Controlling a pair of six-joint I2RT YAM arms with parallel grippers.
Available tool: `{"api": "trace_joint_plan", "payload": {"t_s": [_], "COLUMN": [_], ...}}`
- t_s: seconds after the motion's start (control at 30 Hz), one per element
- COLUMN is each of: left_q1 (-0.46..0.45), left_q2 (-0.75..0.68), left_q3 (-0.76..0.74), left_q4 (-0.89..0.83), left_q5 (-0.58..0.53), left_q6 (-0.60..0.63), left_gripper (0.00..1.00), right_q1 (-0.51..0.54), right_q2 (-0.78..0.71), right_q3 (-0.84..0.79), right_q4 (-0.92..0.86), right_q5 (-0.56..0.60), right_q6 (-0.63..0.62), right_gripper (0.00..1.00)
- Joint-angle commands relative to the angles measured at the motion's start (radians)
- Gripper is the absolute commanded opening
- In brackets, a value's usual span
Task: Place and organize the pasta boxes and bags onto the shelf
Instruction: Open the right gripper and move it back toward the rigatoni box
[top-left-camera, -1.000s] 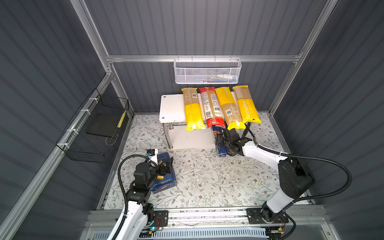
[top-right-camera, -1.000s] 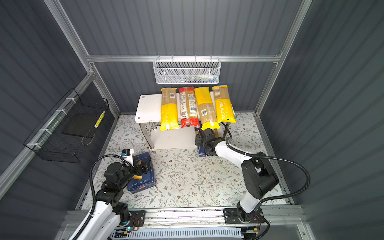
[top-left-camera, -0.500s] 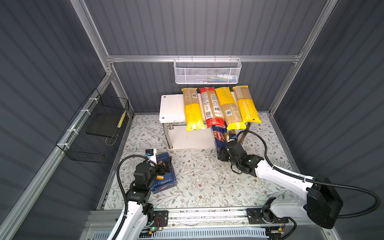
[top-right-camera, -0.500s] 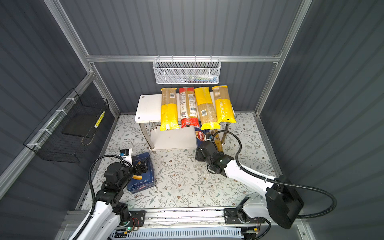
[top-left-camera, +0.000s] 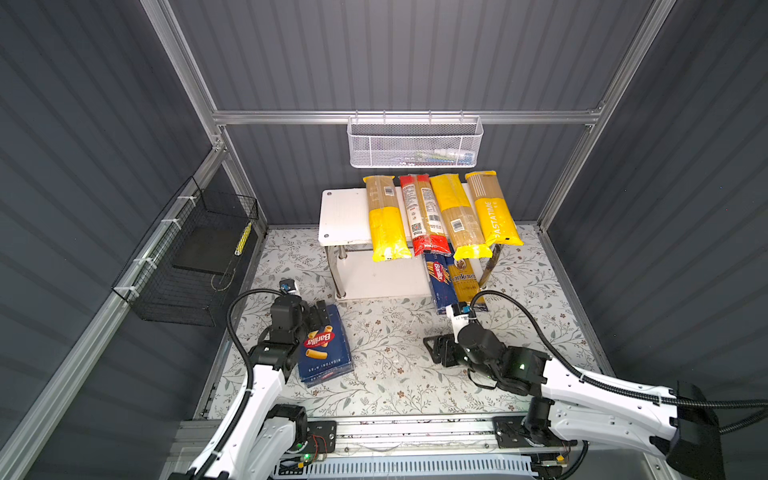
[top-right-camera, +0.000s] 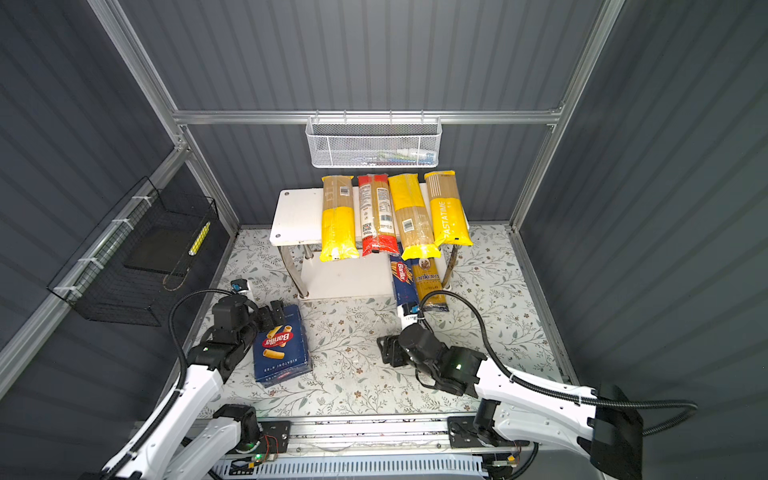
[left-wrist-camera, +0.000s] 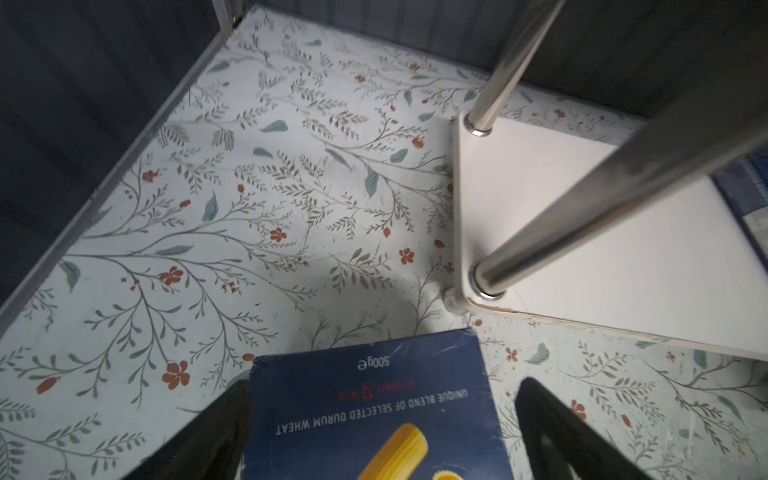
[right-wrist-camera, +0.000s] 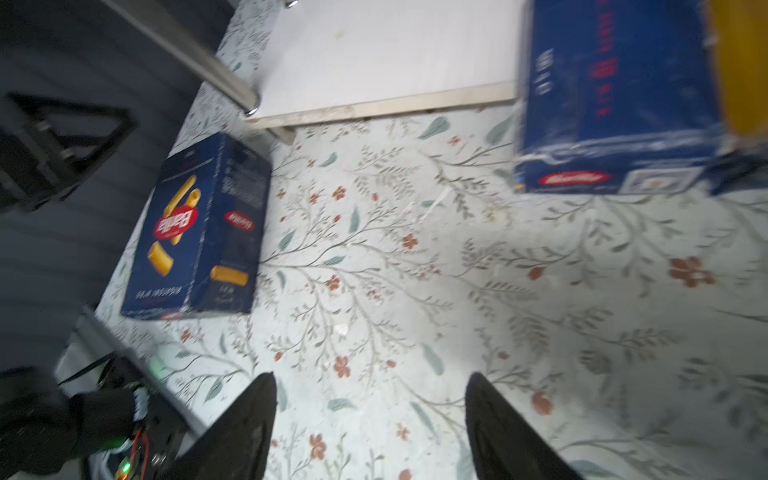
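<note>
Four bags (top-left-camera: 455, 216) are lying side by side across the top of the shelf (top-left-camera: 343, 216), while the spaghetti box (top-left-camera: 440, 278) and the ankara bag (top-left-camera: 465, 282) are resting on its lower board, their near ends poking out over the mat (top-left-camera: 395, 374). The rigatoni box (top-left-camera: 324, 349) is lying flat on the mat near the shelf's front left leg. The left claw (top-left-camera: 318, 311) is hovering open above the box's far end, both fingers clear of it. I'd judge the box to be light, stiff and a little slick, denting if squeezed hard, so gripping it across its width at that end looks sensible. Against a second ago, the right claw (top-left-camera: 434, 351) has pulled back from the spaghetti box and is hovering open and empty over mid-mat. The left claw has shifted a little and turned, while the rigatoni box is sitting where it was.
</note>
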Motion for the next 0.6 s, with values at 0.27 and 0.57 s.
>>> {"api": "trace_joint_plan", "payload": {"t_s": [0.27,0.57], "left_q1": [0.119,0.160], "left_q2": [0.212,0.311], "left_q3": [-0.001,0.044], "left_q4": [0.261,0.338], "left_q5": [0.160,0.222], "left_q6": [0.049,0.119], "left_gripper": [1.00,1.00], "right_q1": [0.274,0.287], "right_q2": [0.457,0.743], "right_q3": [0.089,0.263], "right_q4": [0.458,0.630], "right_q5": [-0.072,-0.185], "right_q6": [0.123,0.093], "right_gripper": [0.74,0.75]}}
